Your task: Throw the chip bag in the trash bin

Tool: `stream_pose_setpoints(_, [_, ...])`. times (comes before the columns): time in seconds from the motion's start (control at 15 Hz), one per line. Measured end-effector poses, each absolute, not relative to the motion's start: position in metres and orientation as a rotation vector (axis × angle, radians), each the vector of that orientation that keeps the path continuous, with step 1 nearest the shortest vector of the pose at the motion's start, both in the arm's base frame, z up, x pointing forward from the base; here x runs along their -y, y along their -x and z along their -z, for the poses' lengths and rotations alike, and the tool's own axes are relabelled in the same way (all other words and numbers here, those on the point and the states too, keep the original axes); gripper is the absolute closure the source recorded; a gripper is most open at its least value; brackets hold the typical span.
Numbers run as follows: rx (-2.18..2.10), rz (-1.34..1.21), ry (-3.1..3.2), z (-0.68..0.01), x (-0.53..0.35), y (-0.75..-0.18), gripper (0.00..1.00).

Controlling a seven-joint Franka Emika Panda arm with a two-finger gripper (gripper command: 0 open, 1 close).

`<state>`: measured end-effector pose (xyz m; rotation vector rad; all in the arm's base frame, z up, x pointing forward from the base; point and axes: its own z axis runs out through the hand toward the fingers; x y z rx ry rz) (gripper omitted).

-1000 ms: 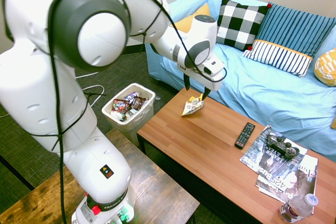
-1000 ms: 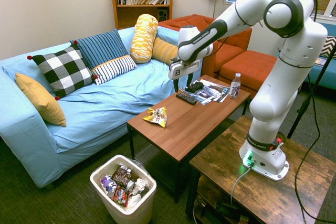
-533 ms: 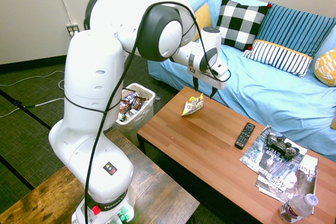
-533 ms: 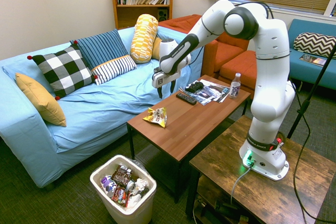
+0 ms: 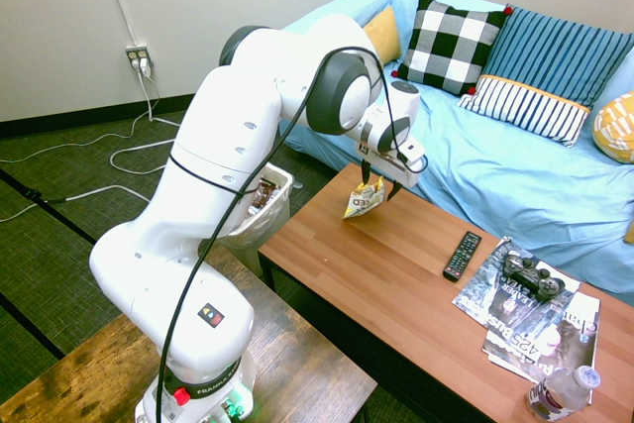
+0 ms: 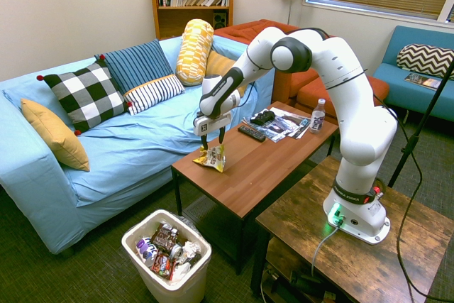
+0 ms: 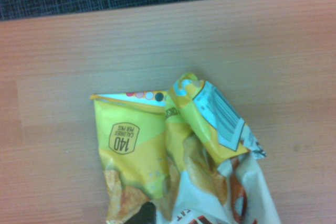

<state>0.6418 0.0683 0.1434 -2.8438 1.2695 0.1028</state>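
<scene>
Yellow-and-white foil marks the chip bag (image 5: pixel 364 201), which lies crumpled on the wooden coffee table (image 5: pixel 396 274) near the corner closest to the trash bin (image 6: pixel 167 257). In the first exterior view the gripper (image 5: pixel 376 188) hangs directly over the bag, fingers pointing down and spread apart, one at 9 o'clock and one at 3 o'clock of the bag's raised top. Whether the tips already touch the foil cannot be told. The second exterior view shows the same arrangement, with the gripper (image 6: pixel 213 141) straddling the bag (image 6: pixel 212 157). In the wrist view the bag (image 7: pixel 173 156) fills the lower centre, its folded corner standing up from the table surface.

The bin stands on the floor beyond the table end, at about 7 o'clock of the bag in the second exterior view, and is already nearly full of wrappers.

Judged step: descent and closing on the bag, grasp not yet made.

Risks, as judged:
- Thin, springy foil may slide out if the fingers close only on the upstanding flap.
- A descent that runs too low would drive the fingertips into the tabletop.
- Because the bin is so full, a dropped bag could settle on the heap and slip over the rim.

The remote control (image 5: pixel 462 255), magazines (image 5: pixel 530 319) and water bottle (image 5: pixel 561 393) lie well apart from the bag.
</scene>
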Motion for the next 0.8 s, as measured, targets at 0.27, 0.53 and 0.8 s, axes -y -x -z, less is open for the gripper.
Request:
stream_pose_setpoints(0.27, [-1.276, -0.158, 2.833, -0.121, -0.074, -0.644, 1.0])
stream_pose_setpoints(0.53, [-1.281, -0.17, 2.823, -0.123, -0.073, -0.647, 1.0])
stream_pose_setpoints(0.8, [-1.291, -0.185, 2.812, -0.12, -0.075, -0.647, 1.0])
